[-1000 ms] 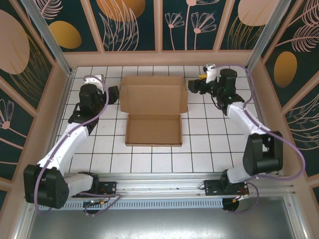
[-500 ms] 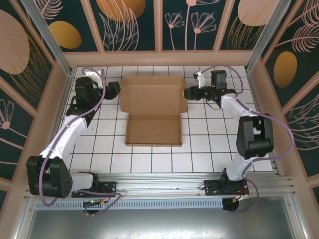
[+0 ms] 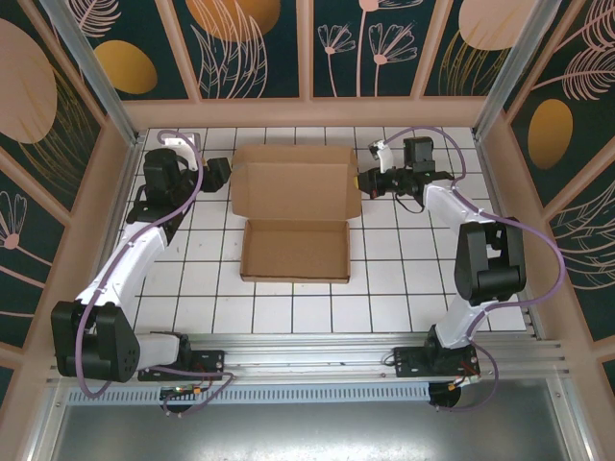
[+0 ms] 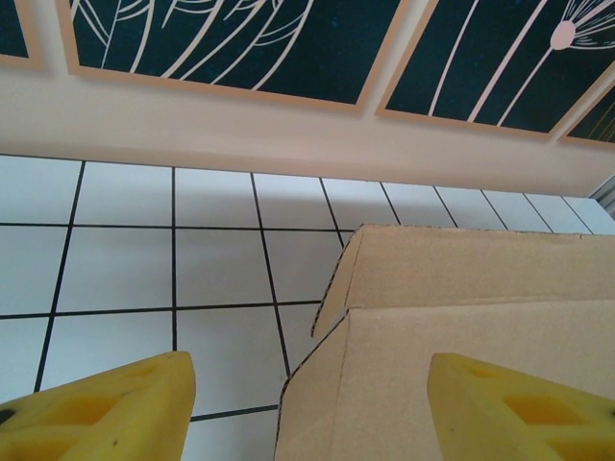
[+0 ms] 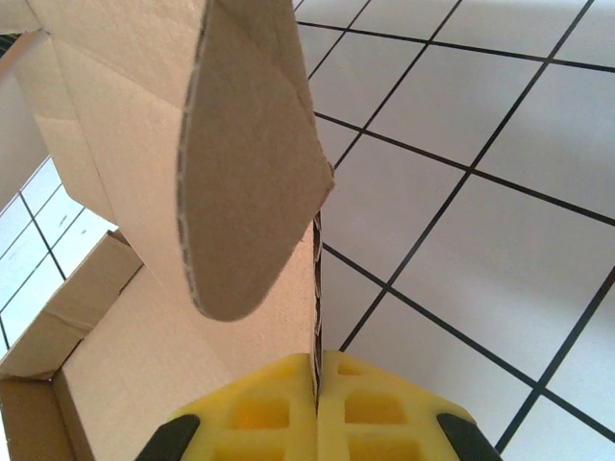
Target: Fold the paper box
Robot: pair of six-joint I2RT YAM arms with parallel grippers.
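Note:
The paper box [image 3: 295, 252] is plain brown cardboard, a low tray in the middle of the table with its lid panel [image 3: 296, 182] opened toward the back. My right gripper [image 3: 364, 181] sits at the lid's right side. In the right wrist view its yellow fingers [image 5: 384, 399] are shut on the thin cardboard edge [image 5: 316, 288], under a rounded side flap [image 5: 245, 173]. At the lid's left side is my left gripper [image 3: 220, 173]. It is open, and the lid's left corner [image 4: 432, 384] lies between its yellow fingers [image 4: 106, 413] without either one touching it.
The floor is white tile with black grid lines [image 3: 404, 269]. A low beige wall [image 3: 307, 112] runs along the back just behind the lid, with side walls left and right. Both arm bases stand on the metal rail [image 3: 307, 360] at the near edge.
My right gripper moved left to the lid's right edge and shut on it. My left gripper shifted back a little along the lid's left side and narrowed slightly.

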